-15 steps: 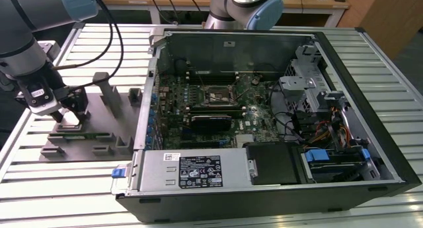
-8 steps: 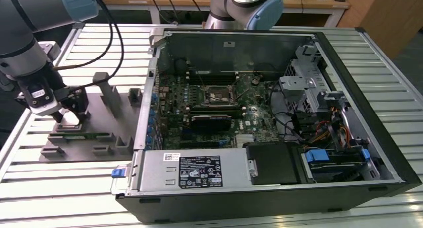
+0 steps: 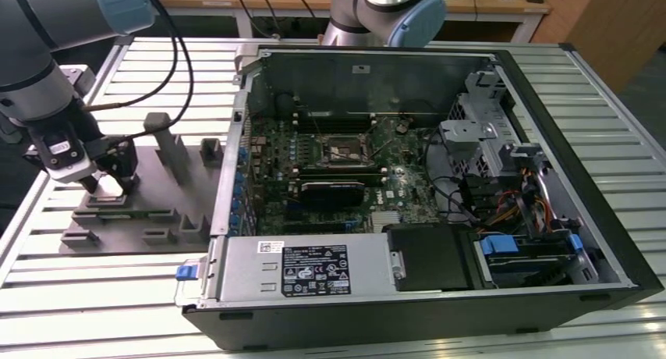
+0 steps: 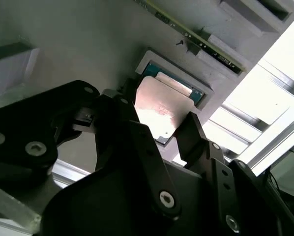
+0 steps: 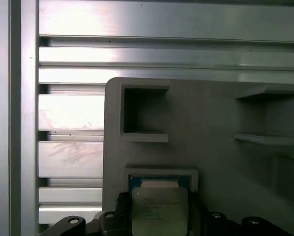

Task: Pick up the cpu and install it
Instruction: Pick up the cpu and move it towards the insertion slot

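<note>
1. Cpu [image 4: 161, 110] sits with its silvery plate facing my wrist cameras, partly covering the blue-rimmed pocket [image 5: 159, 178] of the grey tray [image 3: 136, 218]. I cannot tell if it has lifted clear.
2. My claw [image 3: 109, 186] is part open, its black fingers [image 4: 192, 135] at two opposite edges of the cpu.
3. The tray lies on the slatted surface [image 3: 614, 86] by its edge at the exterior view's left, just beside the open computer case [image 3: 416, 312].
4. The dark socket [image 3: 344, 150] on the board inside the case is well apart from my claw.
</note>
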Available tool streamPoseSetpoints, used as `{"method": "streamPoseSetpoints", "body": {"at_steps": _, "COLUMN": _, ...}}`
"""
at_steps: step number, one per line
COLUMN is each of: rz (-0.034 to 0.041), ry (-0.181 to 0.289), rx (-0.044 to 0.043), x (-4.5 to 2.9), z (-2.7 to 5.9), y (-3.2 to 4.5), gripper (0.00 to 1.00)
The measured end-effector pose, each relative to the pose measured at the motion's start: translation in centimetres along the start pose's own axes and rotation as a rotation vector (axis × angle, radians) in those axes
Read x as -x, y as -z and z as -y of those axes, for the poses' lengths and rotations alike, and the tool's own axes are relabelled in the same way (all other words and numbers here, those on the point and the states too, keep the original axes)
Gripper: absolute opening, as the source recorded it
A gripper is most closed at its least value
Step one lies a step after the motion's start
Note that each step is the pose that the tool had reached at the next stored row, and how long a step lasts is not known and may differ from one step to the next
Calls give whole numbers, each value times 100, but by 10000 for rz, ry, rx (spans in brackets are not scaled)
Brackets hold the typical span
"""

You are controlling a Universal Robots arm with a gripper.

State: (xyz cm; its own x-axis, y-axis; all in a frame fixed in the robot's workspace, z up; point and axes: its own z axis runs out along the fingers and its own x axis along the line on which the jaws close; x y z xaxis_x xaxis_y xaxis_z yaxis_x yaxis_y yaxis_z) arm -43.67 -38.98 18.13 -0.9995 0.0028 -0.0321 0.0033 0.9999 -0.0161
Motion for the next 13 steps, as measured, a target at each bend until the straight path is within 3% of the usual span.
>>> {"method": "streamPoseSetpoints", "body": {"at_steps": 13, "rz": 1, "ry": 1, "rx": 0, "x": -7, "z": 1, "y": 35, "gripper": 59}}
